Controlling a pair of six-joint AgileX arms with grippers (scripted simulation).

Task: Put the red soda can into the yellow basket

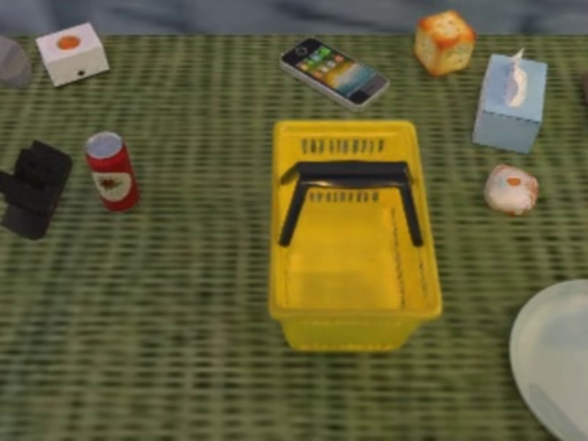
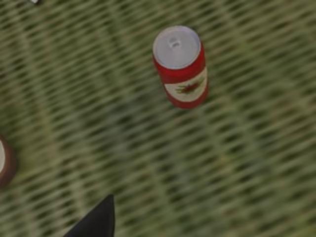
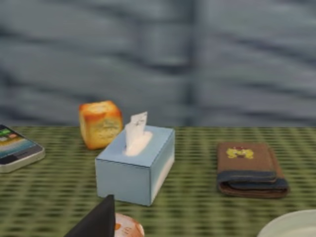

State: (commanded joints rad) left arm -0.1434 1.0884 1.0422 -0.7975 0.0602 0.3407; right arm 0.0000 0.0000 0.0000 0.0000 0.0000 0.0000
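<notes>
The red soda can (image 1: 112, 172) stands upright on the green woven table (image 1: 184, 367) at the left of the top view, silver top up and its white-and-orange label facing down the frame; it is well apart from the yellow basket (image 1: 353, 312), which sits open at the centre of the frame with its black handles (image 1: 351, 175) folded across the upper half; nothing lies inside the basket

The left gripper (image 1: 35, 188) hangs at the far left edge of the top view, just beside the can and not touching it; whether it is wide or narrow I cannot tell; in the left wrist view the can (image 2: 180, 66) is apart from a single dark fingertip (image 2: 96, 222) at the lower edge

The right arm is outside the top view; its wrist view shows one dark fingertip (image 3: 98, 219) low in the frame, looking over a blue tissue box (image 3: 136, 165), an orange cube (image 3: 100, 123), a brown wallet (image 3: 251, 169) and a phone (image 3: 15, 146); its opening cannot be told either

Along the upper edge of the top view lie a white box (image 1: 72, 52) and the phone (image 1: 333, 73); a white plate (image 1: 556, 358) fills the lower right corner
</notes>
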